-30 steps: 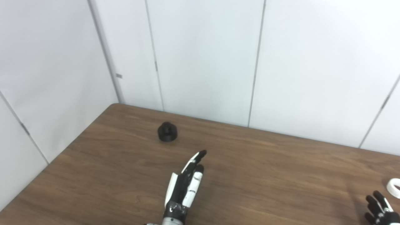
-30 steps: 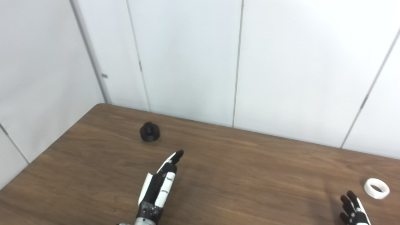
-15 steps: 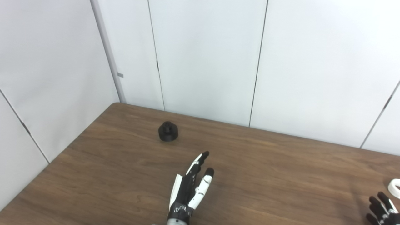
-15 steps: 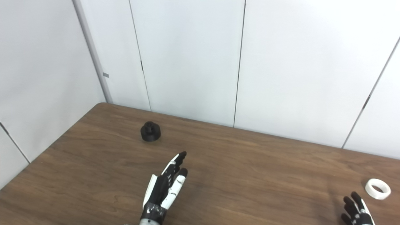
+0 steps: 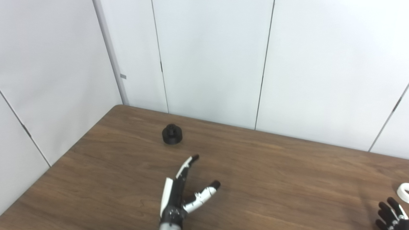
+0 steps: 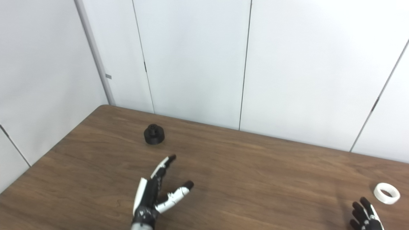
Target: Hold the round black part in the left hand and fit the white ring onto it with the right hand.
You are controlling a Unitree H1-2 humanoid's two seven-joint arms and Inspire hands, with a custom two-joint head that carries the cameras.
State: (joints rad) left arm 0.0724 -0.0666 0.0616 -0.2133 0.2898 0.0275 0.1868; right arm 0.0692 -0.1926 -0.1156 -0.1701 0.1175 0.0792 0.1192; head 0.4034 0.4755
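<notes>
Black part [image 5: 172,134] sits on the tabletop [image 5: 271,172], beyond the left hand [image 5: 182,195] — fingers [image 5: 187,164] spread, empty. Reach past it, close around its sides. Ring [image 6: 386,193] lies just beyond the right hand [image 6: 366,215], fingers apart.

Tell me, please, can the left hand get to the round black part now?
Probably yes. The left hand is open, and only bare table lies between it and the round black part.
</notes>
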